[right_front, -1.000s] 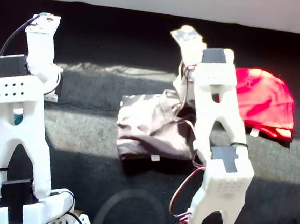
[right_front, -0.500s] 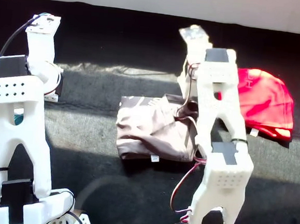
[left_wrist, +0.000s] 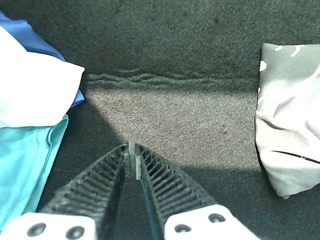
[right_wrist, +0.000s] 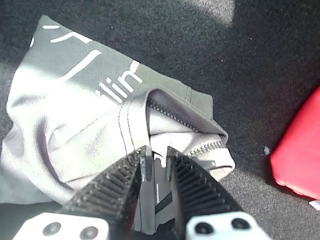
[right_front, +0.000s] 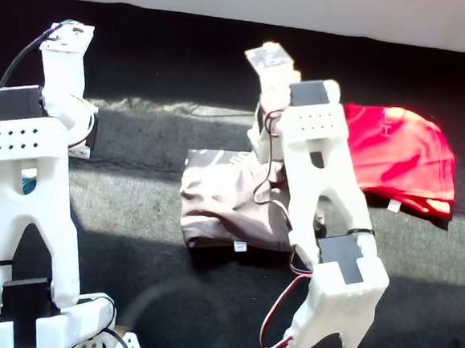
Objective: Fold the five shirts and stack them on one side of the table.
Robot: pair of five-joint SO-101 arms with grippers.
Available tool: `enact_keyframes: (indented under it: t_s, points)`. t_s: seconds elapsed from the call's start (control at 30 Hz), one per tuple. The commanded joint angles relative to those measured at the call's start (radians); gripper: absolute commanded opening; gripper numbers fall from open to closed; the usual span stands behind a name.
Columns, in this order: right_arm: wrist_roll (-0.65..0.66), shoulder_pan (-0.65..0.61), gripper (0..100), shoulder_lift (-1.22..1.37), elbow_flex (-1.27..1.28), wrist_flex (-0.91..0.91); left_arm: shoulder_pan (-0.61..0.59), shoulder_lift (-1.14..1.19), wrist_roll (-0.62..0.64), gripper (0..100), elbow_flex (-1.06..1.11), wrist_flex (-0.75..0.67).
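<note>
what moved: the right arm has swung over toward the left arm's side in the last second. It now leans across the grey shirt instead of standing over that shirt's edge nearest the red shirt.

grey shirt: same spot mid-desk, folded into a rough rectangle. The raised flap on its far corner looks flatter than a second ago, so I'd guess the fold just got laid down.

right hand: fingers a little apart, with a narrow gap. It sits right at the doubled hem edge of the grey shirt, and I can't see any cloth pinched between them.

left arm: hasn't budged.

left hand: fingers pressed together on nothing, hanging over bare desk.

the pile: white shirt lies on top of a blue shirt and a cyan shirt, off at the left arm's side of the desk, well apart from the grey one.

red shirt: still a flat, folded packet, not touching the grey one.

what it means: my read is the grey shirt is about done folding and next needs carrying over to that pile. The red one hasn't been stacked, so there's a fair way to go.
</note>
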Motion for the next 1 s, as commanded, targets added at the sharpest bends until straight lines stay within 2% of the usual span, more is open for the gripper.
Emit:
enact_keyframes:
  t_s: [0.0, 0.17, 0.37, 0.67, 0.97]
  points:
    - [-0.014, -0.039, 7.4, -0.056, 0.058, -0.067, -0.007, -0.021, -0.008, 1, -0.01, -0.014]
    - [-0.095, -0.108, 11.4, -0.064, 0.09, -0.019, -0.007, -0.021, -0.008, 1, -0.01, -0.014]
    - [-0.098, -0.128, 12.4, -0.064, 0.156, 0.045, -0.007, -0.021, -0.008, 1, -0.013, -0.014]
    - [-0.097, -0.122, 12.5, -0.062, 0.332, -0.134, -0.007, -0.021, -0.008, 1, -0.01, -0.014]
    - [-0.097, -0.07, 12.7, -0.133, 0.312, -0.09, -0.048, -0.021, -0.008, 1, -0.018, -0.014]
